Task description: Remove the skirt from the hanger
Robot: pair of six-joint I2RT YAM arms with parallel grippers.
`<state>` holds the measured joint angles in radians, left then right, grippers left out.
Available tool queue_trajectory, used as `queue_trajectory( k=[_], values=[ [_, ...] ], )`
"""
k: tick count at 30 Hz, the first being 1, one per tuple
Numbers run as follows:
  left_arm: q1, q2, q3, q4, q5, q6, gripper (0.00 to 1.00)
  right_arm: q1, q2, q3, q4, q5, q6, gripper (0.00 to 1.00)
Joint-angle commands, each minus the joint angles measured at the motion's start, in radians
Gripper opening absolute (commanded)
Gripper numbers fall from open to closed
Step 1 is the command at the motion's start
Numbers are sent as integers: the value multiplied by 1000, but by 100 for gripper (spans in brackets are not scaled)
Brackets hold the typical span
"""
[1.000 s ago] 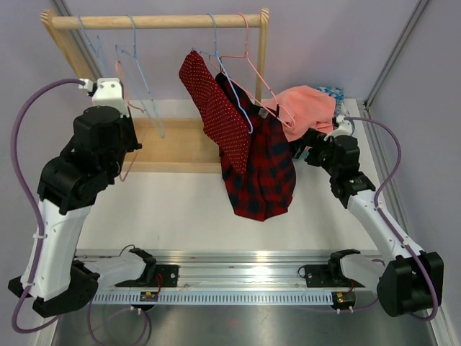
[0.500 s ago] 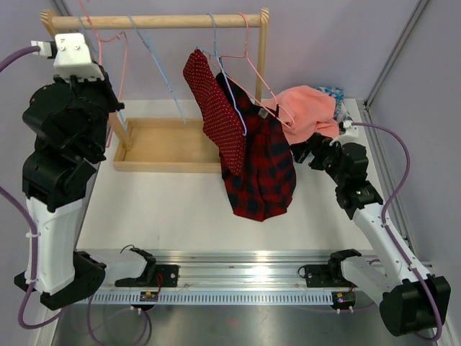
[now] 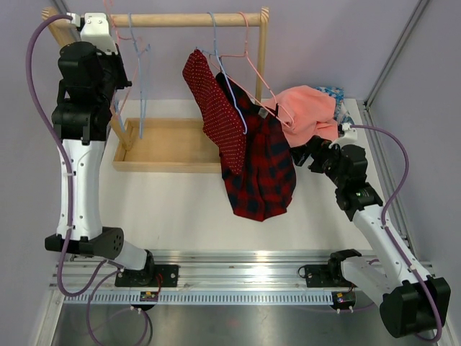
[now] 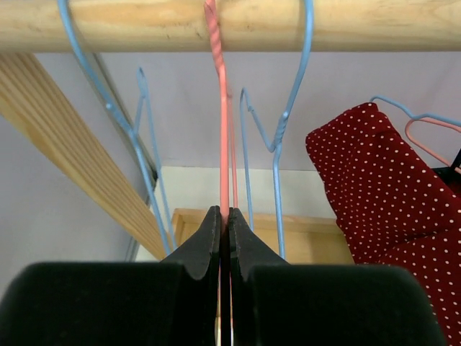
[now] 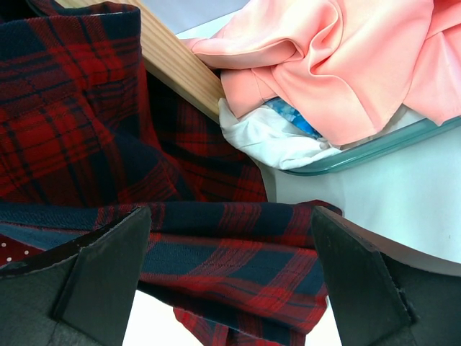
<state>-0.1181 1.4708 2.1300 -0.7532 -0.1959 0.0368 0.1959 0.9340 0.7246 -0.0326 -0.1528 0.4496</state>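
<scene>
Wooden rail (image 4: 144, 25) runs just above my left fingers (image 4: 225, 216), which are pinched tight on the wire of one bare pink hanger (image 4: 223, 144) hooked over it. I count two bare blue hangers, one on each side of those fingers (image 4: 115, 115) (image 4: 277, 144). Farther to their right hangs one red dotted garment (image 4: 374, 187).

My right fingers (image 5: 229, 216) stand wide apart, and the lower folds of the plaid skirt (image 5: 65, 130), red and navy, lie between them and spread above them. From overhead that skirt hangs off a second pink hanger (image 3: 248, 65) on the rail, half behind the dotted garment, which rides a third blue hanger (image 3: 229, 79); its hem hangs over the desk (image 3: 180, 209).

Above and to the right of the right fingers sits one clear tub (image 5: 374, 148) holding one peach-pink cloth (image 5: 338, 58) over a white one (image 5: 259, 137).

A small pale tag (image 3: 263, 112) at the skirt's top is too small for me to read. No other writing shows.
</scene>
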Motion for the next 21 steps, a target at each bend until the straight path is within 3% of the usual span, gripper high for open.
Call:
queue_trajectory(
  k=[1,14,17,19,21],
  values=[
    [47,31,42,60,190,-81,0,-1,-21,-7,23,-31,-2,100],
    [61,-147,-284,134,216,-110,1,-1,-6,-5,23,-39,4,99],
    [61,-190,-288,117,172,-136,12,-1,-6,-5,20,-33,8,99],
    [60,-260,-292,144,176,-156,41,-1,-8,-5,10,-24,6,99],
    [58,-303,-286,167,220,-192,57,-1,-6,-7,8,-18,12,99]
  ],
)
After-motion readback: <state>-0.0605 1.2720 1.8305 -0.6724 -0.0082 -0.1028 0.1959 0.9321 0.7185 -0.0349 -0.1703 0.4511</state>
